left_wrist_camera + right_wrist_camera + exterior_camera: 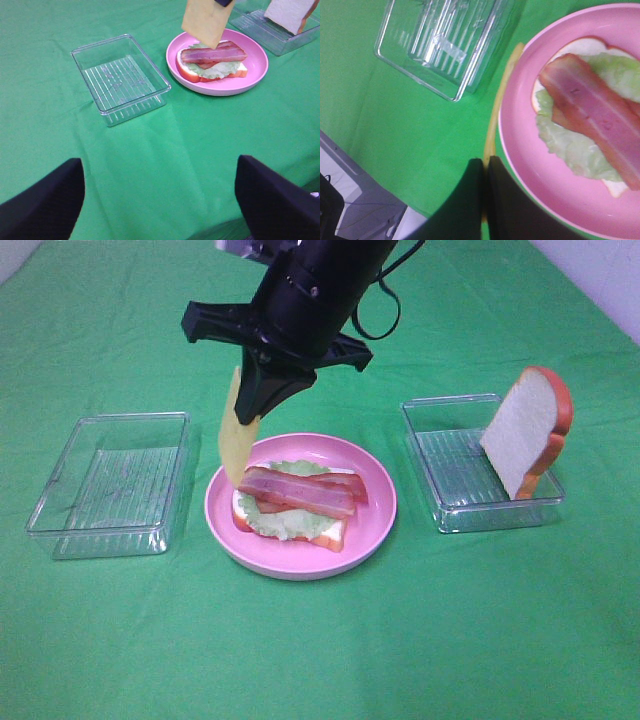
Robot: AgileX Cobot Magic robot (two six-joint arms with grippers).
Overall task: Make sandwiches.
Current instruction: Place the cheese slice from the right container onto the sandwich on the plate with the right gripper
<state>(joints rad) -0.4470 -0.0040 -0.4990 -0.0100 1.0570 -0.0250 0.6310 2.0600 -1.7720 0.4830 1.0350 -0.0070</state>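
Green cloth covers the counter point(320, 660), and a pale patch of the room shows past its far right corner. Over the middle, the black right arm slants down from the far side, with the right hand point(254, 408) pointing down at the left side of the pink plate point(378, 525). Its fingers are pinched together on the cheese slice point(233, 440), gripping it near the top so that the square yellow-orange sheet hangs on edge. The sheet's lower corner is at the plate's left rim; whether it touches cannot be told. In the right wrist view the slice shows only as a thin yellow line running from the closed fingers along that rim.

On the plate lies the open sandwich. A white bread slice point(333, 533) with orange-brown crust lies flat, a green lettuce leaf point(285, 520) lies on it, and reddish-brown bacon strips point(300, 490) lie across the leaf. The cheese hangs just left of this stack.

The left hand point(160, 165) shows only in its own wrist view, hanging over bare cloth on the near left with its fingers spread wide. The left transparent tray point(105, 542) sits left of the plate. The right transparent tray point(495, 515) holds the second bread slice point(520, 425), which stands tilted against its far right side.
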